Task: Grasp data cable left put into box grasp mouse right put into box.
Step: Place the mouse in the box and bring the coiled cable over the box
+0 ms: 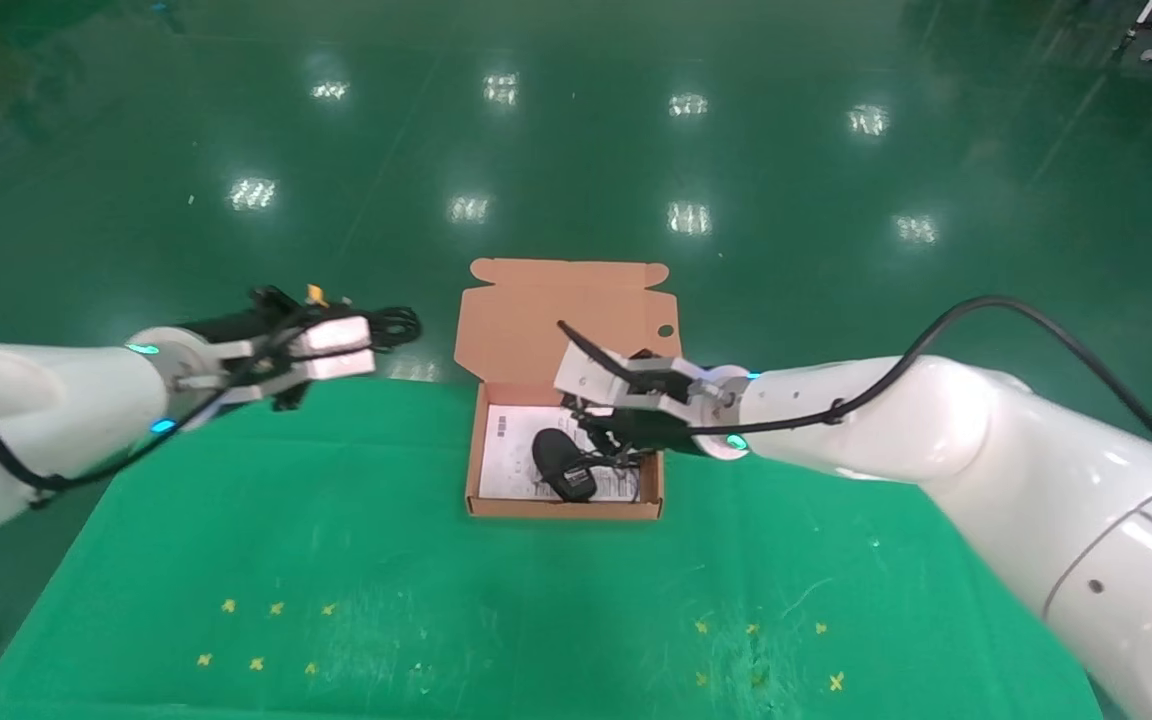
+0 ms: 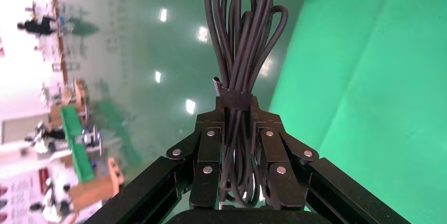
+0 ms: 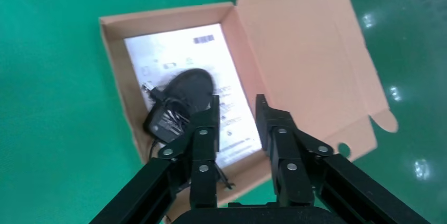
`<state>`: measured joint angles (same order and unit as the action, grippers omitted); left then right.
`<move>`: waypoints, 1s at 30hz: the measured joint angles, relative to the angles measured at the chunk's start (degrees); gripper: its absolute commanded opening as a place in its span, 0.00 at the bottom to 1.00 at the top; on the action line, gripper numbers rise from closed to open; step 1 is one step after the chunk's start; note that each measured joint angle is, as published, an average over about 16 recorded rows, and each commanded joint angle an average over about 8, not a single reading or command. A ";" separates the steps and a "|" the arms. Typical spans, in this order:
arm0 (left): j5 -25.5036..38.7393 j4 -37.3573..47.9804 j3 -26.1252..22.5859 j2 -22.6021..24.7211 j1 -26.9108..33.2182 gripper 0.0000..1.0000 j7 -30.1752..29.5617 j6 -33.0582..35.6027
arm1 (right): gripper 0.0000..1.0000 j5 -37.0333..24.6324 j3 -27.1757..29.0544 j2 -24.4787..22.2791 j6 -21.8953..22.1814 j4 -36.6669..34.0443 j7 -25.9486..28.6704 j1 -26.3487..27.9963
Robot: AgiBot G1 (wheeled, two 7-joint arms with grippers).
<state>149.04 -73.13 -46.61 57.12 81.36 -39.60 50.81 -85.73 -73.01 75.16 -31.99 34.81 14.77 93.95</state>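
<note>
In box (image 1: 472, 455), mouse (image 1: 563, 464) under right gripper (image 3: 237, 109)

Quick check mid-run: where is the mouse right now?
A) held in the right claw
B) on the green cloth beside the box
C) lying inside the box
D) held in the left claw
C: the mouse lies on the white sheet inside the box, with the right claw open and empty above it.

Glossy dark green floor (image 1: 576, 150) mirrors ceiling lights beyond a green-clothed table (image 1: 496, 620).
</note>
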 measured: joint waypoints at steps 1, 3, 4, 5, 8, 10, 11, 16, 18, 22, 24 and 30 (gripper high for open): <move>-0.20 0.26 -0.18 0.39 -0.17 0.00 0.27 -0.44 | 1.00 -0.03 0.01 -0.37 0.05 0.21 0.14 0.12; -0.55 0.94 -0.56 1.28 -0.55 0.00 0.80 -1.45 | 1.00 -0.10 0.05 -1.27 0.14 0.70 0.45 0.36; -0.72 1.37 -0.76 1.79 -0.76 0.00 1.07 -2.01 | 1.00 -0.16 0.07 -1.79 0.19 1.00 0.64 0.48; -0.88 1.85 -0.98 2.33 -0.99 0.00 1.37 -2.61 | 1.00 -0.23 0.08 -2.37 0.23 1.31 0.85 0.60; -1.34 3.64 -1.68 4.14 -1.68 0.00 2.34 -4.68 | 1.00 -0.58 0.07 -4.40 0.36 2.47 1.66 0.93; -1.72 5.18 -2.22 5.54 -2.12 0.00 3.16 -6.29 | 1.00 -0.97 0.00 -6.06 0.42 3.49 2.43 1.15; -1.94 6.07 -2.51 6.29 -2.31 0.00 3.62 -7.16 | 1.00 -1.23 -0.07 -7.00 0.43 4.09 2.90 1.25; -3.75 11.74 -4.13 10.71 -2.90 0.00 6.50 -11.62 | 1.00 -3.06 -0.64 -12.48 0.23 8.33 6.25 1.90; -4.86 14.44 -4.87 12.63 -2.92 0.00 7.99 -13.42 | 1.00 -4.10 -0.97 -14.89 0.09 10.60 8.03 2.20; -7.93 19.81 -6.64 16.14 -2.55 0.00 11.17 -16.88 | 1.00 -6.72 -1.69 -19.76 -0.31 15.83 12.28 2.94; -9.79 22.30 -7.80 17.65 -2.18 0.00 12.67 -18.51 | 1.00 -8.29 -2.07 -22.14 -0.53 18.76 14.70 3.31; -15.44 28.03 -11.67 20.71 -0.67 0.17 15.64 -22.18 | 1.00 -13.09 -3.04 -27.65 -1.11 26.85 21.58 4.21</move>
<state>133.60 -45.10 -58.28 77.83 80.69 -23.96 28.63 -98.82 -76.05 47.51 -33.11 61.66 36.35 98.16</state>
